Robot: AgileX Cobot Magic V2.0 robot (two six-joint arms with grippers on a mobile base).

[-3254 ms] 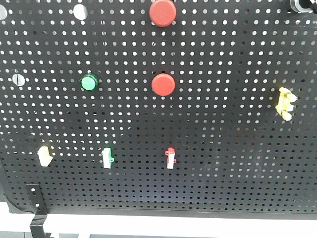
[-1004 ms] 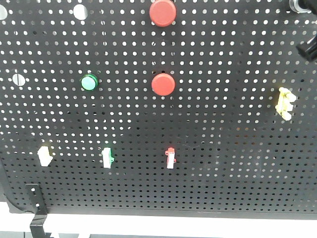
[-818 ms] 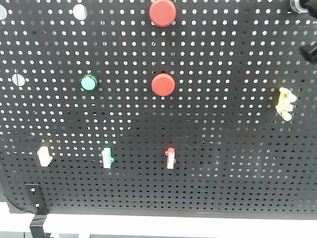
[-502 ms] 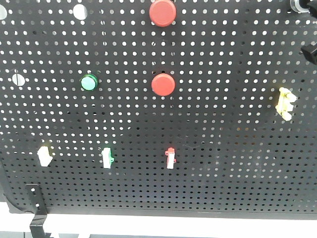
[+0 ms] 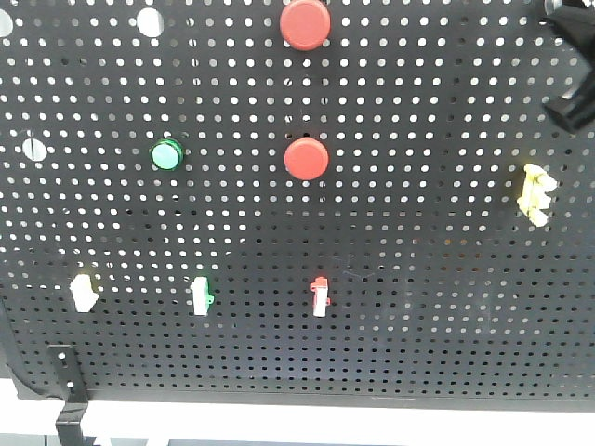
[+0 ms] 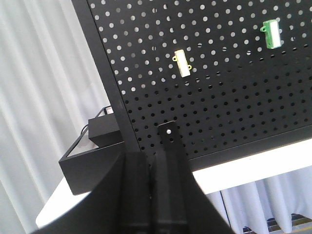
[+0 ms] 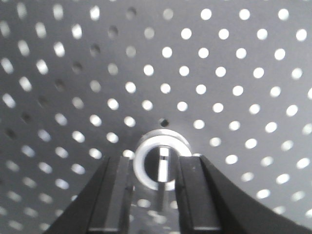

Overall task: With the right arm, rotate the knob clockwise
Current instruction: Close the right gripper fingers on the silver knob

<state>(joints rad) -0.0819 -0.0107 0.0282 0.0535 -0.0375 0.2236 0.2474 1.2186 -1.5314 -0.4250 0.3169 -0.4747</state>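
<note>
The knob [image 7: 161, 145], small, round and black with a pale silvery ring and a bright vertical slot, fills the lower middle of the right wrist view on the pegboard [image 7: 219, 58]. My right gripper [image 7: 157, 168] is open, one finger on each side of the knob and a gap to each. In the front view only a black part of the right arm [image 5: 575, 100] shows at the top right edge, and the knob is not clearly visible there. In the left wrist view my left gripper [image 6: 152, 163] is shut on nothing, low by the board's bottom left corner.
The black pegboard [image 5: 418, 307] carries two big red buttons [image 5: 305, 23] [image 5: 307, 159], a green button [image 5: 166, 154], a yellow pronged piece [image 5: 535, 193] and three small switches [image 5: 320, 296] along the lower row. A black box [image 6: 92, 156] sits behind the board's left edge.
The right arm's black tip, already showing 3.3 s ago, has come further into the front view at the top right edge. Nothing else on the board has moved.
</note>
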